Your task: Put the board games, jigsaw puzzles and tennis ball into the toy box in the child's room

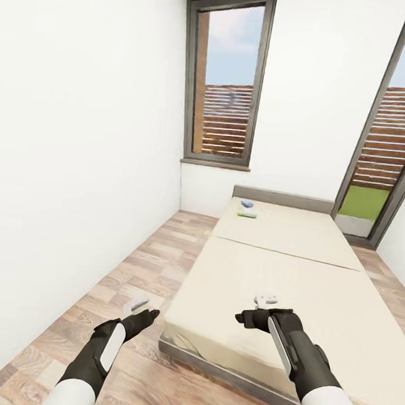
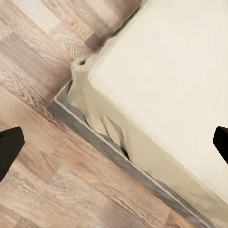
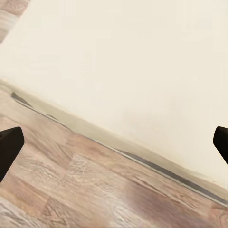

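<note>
The robot stands at the near end of the bed, looking along its beige mattress toward the low headboard and the window in the far wall. Two board games lie side by side at the far left corner of the mattress, just before the headboard, well apart from both arms; one looks blue, the other pale with a green edge, though they are too small to read. The left pincer hovers over the wooden floor beside the bed's near left corner, and the right pincer hangs above the near part of the mattress. Both are spread wide and carry nothing, their dark fingertips standing at opposite edges of each wrist view. Arms held forward and low probably suit driving closer before any reach.
</note>
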You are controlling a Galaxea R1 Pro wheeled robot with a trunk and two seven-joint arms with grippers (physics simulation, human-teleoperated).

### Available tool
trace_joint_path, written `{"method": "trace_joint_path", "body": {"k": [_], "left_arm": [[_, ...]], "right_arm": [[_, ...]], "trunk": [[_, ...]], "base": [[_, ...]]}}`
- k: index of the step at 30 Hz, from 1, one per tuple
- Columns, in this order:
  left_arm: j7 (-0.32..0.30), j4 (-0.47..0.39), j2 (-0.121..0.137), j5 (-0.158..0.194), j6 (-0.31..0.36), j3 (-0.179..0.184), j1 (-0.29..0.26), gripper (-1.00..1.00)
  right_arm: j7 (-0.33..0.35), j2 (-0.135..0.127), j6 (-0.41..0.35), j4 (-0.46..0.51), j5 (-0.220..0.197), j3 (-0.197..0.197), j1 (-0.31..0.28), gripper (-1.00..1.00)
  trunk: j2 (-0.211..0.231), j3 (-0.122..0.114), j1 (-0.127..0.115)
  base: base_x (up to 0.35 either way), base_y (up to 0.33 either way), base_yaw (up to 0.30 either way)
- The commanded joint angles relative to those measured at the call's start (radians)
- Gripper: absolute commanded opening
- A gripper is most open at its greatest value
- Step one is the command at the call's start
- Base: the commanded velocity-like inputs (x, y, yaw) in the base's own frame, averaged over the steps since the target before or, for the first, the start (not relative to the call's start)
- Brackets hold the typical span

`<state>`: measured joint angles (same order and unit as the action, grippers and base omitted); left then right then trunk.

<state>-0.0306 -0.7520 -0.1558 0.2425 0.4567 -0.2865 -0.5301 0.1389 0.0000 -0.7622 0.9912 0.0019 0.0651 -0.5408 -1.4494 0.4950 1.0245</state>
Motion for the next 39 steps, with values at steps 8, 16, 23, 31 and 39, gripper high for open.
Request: {"method": "trace_joint_path", "body": {"k": [8,16,23,31,39], "left_arm": [[-0.003,-0.001,-0.001,0.006,0.009,-0.005,-0.001,1.0],[-0.003,-0.001,0.0,0.006,0.009,-0.005,-0.001,1.0],[-0.003,-0.001,0.001,0.006,0.009,-0.005,-0.001,1.0],[-0.003,0.0,0.0,0.006,0.01,-0.005,-0.001,1.0],[-0.003,0.0,0.001,0.006,0.011,-0.005,-0.001,1.0]], "right_arm": [[0.002,0.001,-0.004,0.002,0.0,0.0,-0.001,1.0],[0.002,0.0,-0.004,0.002,0.0,-0.001,-0.001,1.0],[0.002,-0.001,-0.004,0.003,0.0,-0.002,-0.001,1.0],[0.001,-0.001,-0.003,0.003,0.0,-0.002,-0.001,1.0],[0.001,0.0,-0.004,0.003,0.0,-0.001,-0.001,1.0]], "trunk": [[-0.001,0.001,0.0],[-0.001,0.001,0.0],[-0.001,0.001,0.0],[-0.001,0.001,0.0],[-0.001,0.001,0.0]], "base": [[0.248,0.241,0.004],[0.254,0.241,0.001],[0.272,0.197,-0.002],[0.282,0.172,-0.114],[0.285,0.172,-0.227]]}}
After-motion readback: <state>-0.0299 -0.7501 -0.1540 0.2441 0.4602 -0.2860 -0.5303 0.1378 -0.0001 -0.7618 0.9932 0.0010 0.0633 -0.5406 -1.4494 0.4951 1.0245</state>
